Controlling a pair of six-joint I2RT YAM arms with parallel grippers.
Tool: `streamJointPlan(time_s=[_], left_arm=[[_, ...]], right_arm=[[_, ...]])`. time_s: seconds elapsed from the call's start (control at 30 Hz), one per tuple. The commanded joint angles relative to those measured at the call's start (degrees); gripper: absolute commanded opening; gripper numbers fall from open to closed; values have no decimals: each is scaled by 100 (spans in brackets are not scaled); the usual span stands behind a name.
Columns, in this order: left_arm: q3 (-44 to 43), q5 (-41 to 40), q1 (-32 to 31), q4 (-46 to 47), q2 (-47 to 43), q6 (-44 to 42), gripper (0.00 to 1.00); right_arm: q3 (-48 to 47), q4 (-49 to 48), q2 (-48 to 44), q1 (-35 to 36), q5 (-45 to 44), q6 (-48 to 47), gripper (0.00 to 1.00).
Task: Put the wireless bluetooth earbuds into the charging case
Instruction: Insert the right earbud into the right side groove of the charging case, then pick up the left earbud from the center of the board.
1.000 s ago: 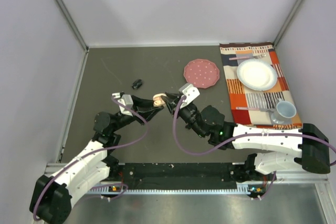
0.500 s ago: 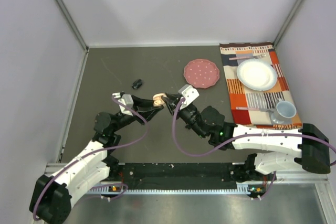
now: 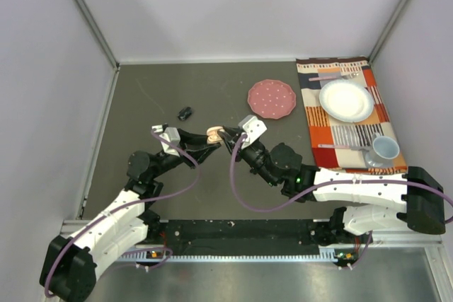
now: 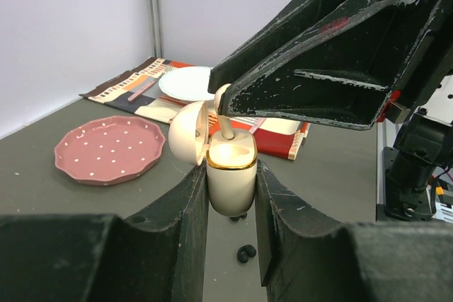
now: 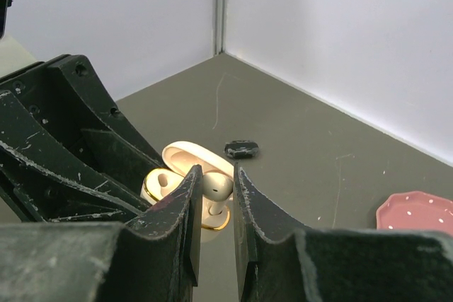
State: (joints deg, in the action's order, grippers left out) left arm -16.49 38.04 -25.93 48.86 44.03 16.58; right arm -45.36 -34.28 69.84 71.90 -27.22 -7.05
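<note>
My left gripper [image 4: 231, 169] is shut on the charging case [image 4: 231, 182], a cream case with a gold rim. It holds the case upright above the table with the lid [image 4: 185, 132] swung open. My right gripper [image 5: 217, 175] is shut on a white earbud [image 5: 216, 186], whose stem [image 4: 226, 129] points down into the open case [image 5: 160, 183]. In the top view both grippers meet at the case [image 3: 214, 133] in mid-table. Two black earbuds [image 4: 246, 253] lie on the table beneath the case, one partly hidden behind it.
A small black object [image 3: 185, 112] lies on the table beyond the grippers. The pink dotted disc [image 3: 271, 98] sits to the right of it. A patterned placemat [image 3: 320, 129] at the far right carries a white plate [image 3: 346, 100], a mug [image 3: 386, 148] and cutlery.
My right gripper has stayed almost still at the case with the white earbud. The left gripper and the case have stayed still.
</note>
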Motion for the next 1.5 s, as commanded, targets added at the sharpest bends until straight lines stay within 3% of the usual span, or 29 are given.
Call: streamJointPlan(time_s=[0.0,0.33,0.87,1.07,1.13,1.3,1.4,1.47], left_arm=[[-21,-209,1,528,-61,3,0],[5,-315,1,519,-52,-23,0],[67,-368,1,537,-132,-102,0],[85,-385,1,511,-158,-128,0],[93,-403,1,510,-158,-137,0],[93,-368,1,510,-132,-155,0],[102,-394,1,502,-140,-181,0],[120,-412,1,502,-175,-216,0]], right_arm=[[-8,317,12,79,235,-157,10],[-69,466,12,79,586,-16,11],[-244,598,56,70,200,-130,15],[-350,739,12,70,147,45,36],[-403,800,-41,70,138,116,50],[-464,800,-287,70,24,239,73],[-552,888,-568,70,-116,344,84],[-570,993,-839,70,-178,424,86]])
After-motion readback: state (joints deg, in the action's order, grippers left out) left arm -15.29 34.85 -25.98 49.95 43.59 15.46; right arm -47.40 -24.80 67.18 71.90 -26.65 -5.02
